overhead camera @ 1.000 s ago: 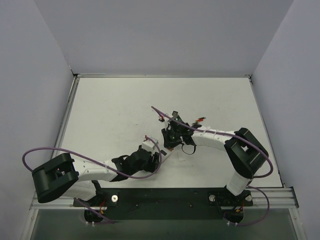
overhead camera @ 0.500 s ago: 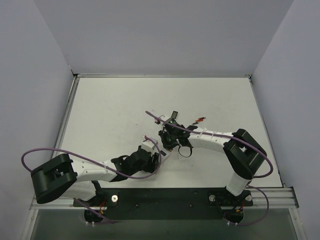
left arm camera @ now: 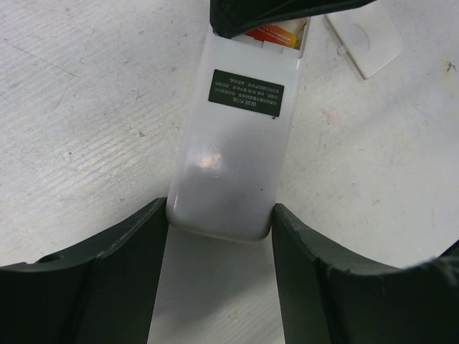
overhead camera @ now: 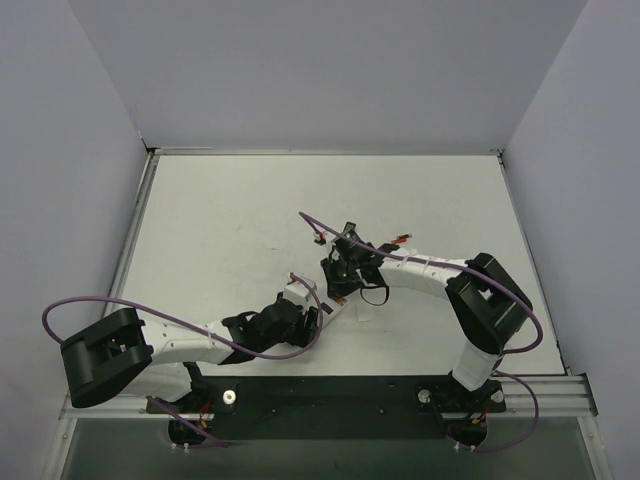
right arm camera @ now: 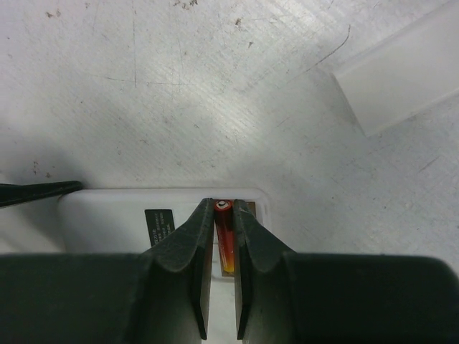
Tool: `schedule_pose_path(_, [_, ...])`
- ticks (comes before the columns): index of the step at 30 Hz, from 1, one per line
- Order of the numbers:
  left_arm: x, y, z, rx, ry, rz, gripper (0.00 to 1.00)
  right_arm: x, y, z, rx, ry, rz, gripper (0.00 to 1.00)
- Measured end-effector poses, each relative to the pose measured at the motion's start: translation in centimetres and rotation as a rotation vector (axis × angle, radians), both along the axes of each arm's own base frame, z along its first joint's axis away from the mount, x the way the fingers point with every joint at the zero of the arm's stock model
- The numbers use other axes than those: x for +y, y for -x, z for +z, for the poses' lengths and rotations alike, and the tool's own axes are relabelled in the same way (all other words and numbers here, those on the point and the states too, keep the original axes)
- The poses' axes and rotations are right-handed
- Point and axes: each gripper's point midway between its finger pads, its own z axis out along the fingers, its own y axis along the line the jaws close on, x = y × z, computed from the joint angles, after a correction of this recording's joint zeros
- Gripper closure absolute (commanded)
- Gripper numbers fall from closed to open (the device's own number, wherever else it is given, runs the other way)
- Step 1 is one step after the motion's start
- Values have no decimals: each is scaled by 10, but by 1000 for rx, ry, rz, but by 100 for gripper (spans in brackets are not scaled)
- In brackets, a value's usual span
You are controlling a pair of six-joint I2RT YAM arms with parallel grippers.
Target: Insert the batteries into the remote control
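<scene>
The white remote control [left arm camera: 237, 158] lies with its white face and small dark label up, its battery bay at the far end. My left gripper [left arm camera: 220, 215] is shut on the remote's near end, with both jaws against its sides. My right gripper [right arm camera: 224, 208] is shut on a red battery [right arm camera: 225, 236] and holds it in the open bay at the remote's end [right arm camera: 115, 222]. In the top view the left gripper [overhead camera: 305, 312] and the right gripper [overhead camera: 340, 278] meet at the remote [overhead camera: 326, 298] near the table's middle front.
The loose white battery cover [left arm camera: 366, 39] lies on the table just right of the remote's far end, and it also shows in the right wrist view [right arm camera: 401, 79]. A small red cylinder [overhead camera: 401, 238] lies behind the right arm.
My right gripper shifted slightly left and then back over the remote's end, with the battery in it. The left gripper and the remote have stayed put.
</scene>
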Motion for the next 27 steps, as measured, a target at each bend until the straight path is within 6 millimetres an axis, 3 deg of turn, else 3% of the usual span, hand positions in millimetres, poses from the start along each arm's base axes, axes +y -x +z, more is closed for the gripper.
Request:
schedule_pose_path(3, [0, 0, 0, 0, 0, 0, 100, 0, 0, 0, 27, -17, -1, 91])
schedule_pose_path(27, [1, 4, 0, 4, -5, -14, 100, 1, 7, 1, 130, -60, 14, 88])
